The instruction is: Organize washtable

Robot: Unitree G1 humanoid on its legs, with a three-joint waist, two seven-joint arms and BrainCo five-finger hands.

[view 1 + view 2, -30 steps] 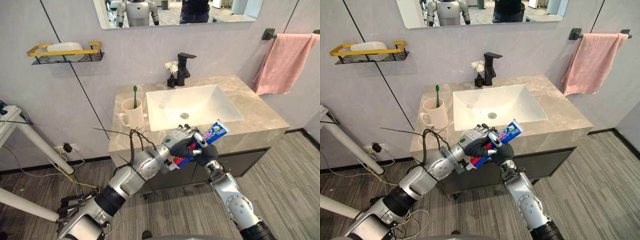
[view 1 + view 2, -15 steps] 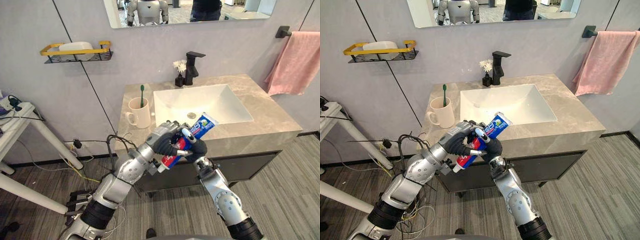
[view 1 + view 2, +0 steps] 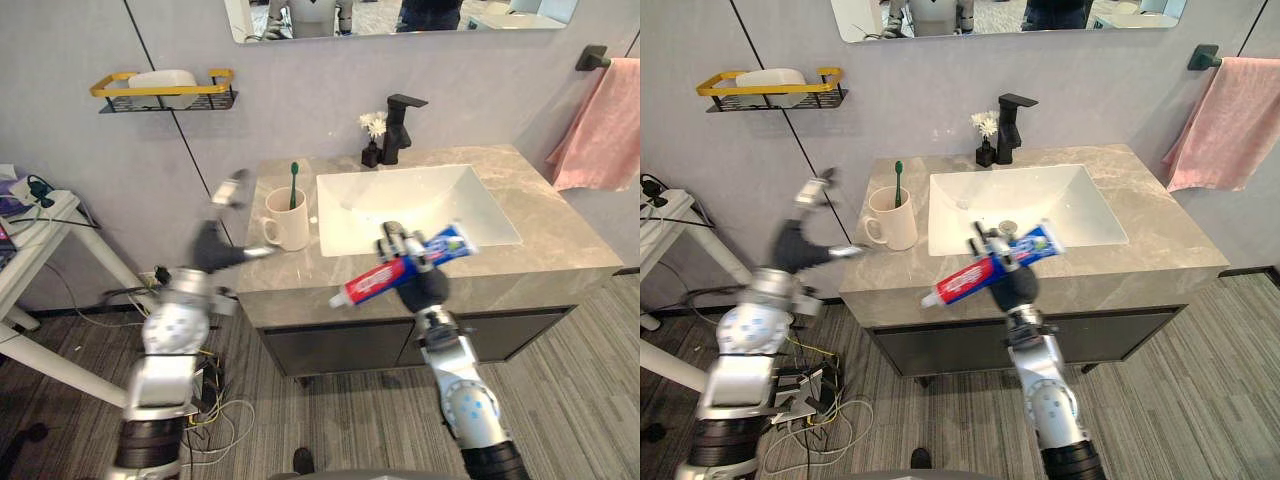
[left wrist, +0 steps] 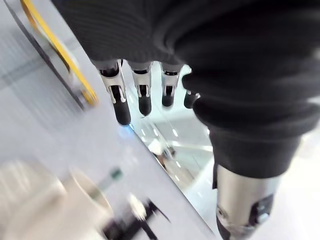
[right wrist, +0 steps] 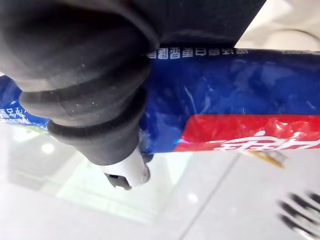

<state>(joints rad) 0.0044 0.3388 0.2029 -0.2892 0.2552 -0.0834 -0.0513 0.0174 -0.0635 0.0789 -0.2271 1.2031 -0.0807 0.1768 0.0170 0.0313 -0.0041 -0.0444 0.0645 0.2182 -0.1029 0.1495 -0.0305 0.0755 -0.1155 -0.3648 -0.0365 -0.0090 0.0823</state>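
Counter (image 3: 560, 240): grey stone top with a white sink (image 3: 420, 195) sunk in the middle. A free strip runs along the front, and there is more room at my right end.

Mug (image 3: 290, 218): cream, upright at the sink's left, handle turned toward my left. My left hand (image 3: 215, 245) is raised off the counter's left edge, near that handle. Its fingers are spread and it carries nothing. Risk: a sweep inward from there could catch the handle and tip the mug.

Toothpaste tube (image 3: 375, 283): in the air over the counter's front edge, roughly level, cap end out to my left and crimped end toward the sink. My right hand (image 3: 422, 288) is wrapped round its blue part, with the long red part overhanging. Risk: the soft body may give under the grip and slide. A drop here could miss the counter and land on the floor.

Toothbrush (image 3: 294, 180): green, standing in the mug, head up. Risk: if the tube goes in cap-first at a slant, I judge it could jam against the brush or lever the mug over.
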